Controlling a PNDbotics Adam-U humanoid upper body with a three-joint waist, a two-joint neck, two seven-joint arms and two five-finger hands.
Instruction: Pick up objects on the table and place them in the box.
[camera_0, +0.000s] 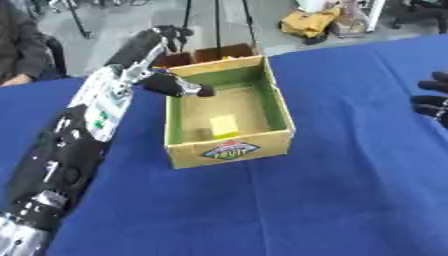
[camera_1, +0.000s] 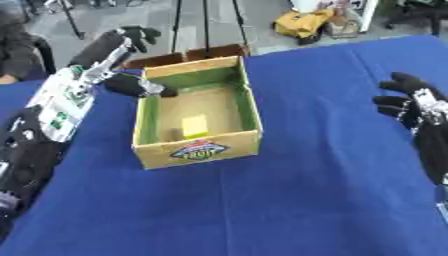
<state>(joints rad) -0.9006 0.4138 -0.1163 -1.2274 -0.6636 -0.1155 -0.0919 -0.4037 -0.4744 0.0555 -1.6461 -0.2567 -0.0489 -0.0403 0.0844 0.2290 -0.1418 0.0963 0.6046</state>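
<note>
Left hand (camera_1: 131, 40), fingers relaxed and empty, hangs over the box's (camera_0: 229, 150) far-left corner. One yellow block (camera_0: 224, 126) lies inside; the tablecloth (camera_0: 332, 200) shows nothing left.

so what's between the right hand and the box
Only bare blue tablecloth. In the right eye view nothing lies between the right hand and the cardboard box, which holds a yellow block.

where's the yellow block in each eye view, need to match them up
Left eye view: yellow block lies on the box floor, just right of picture centre.
Right eye view: the same block sits left of centre.
Shared landmark: the printed logo on the cardboard box front wall, directly below the block in both.
</note>
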